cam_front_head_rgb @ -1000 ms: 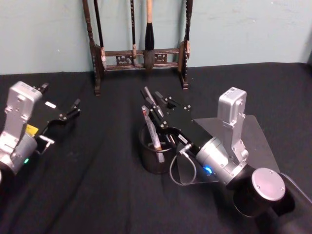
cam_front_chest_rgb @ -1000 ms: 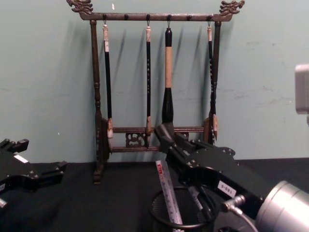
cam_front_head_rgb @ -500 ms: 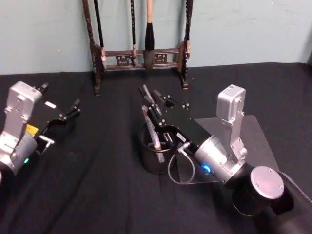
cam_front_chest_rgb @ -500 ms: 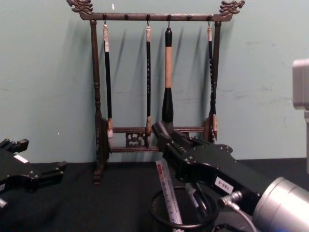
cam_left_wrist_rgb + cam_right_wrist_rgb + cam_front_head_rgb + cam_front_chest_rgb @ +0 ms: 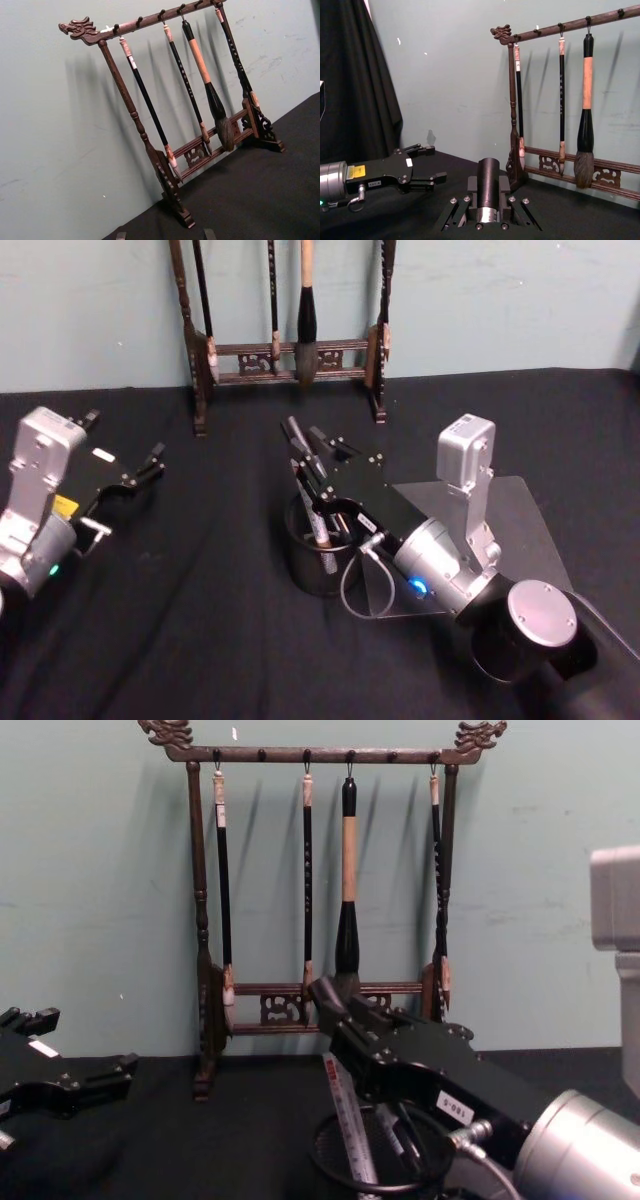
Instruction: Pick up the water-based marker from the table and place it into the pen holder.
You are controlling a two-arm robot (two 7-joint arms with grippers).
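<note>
Over the black wire-mesh pen holder [image 5: 322, 558] I see the water-based marker [image 5: 488, 192], a dark cylinder, clenched between the fingers of my right pincer [image 5: 305, 450]. The pincer sits just above the holder's rim, tilted forward toward the far wall. From the right wrist the marker stands upright between the finger linkages, its dark end pointing away from the camera. In the chest view the right pincer [image 5: 335, 1005] hangs directly above the holder [image 5: 375, 1155], which already contains a flat ruler [image 5: 349, 1125] leaning to the robot's left, along with some slimmer items I cannot make out. The holder stands on the black counter [image 5: 220, 620], touching the corner of a grey sheet [image 5: 520, 530] lying under my right arm. My left pincer [image 5: 150, 462] rests well apart at the left side of the counter, its fingers released and empty. Behind everything, against the pale green wall, stands the wooden brush rack [image 5: 325, 880] with four hanging brushes.
</note>
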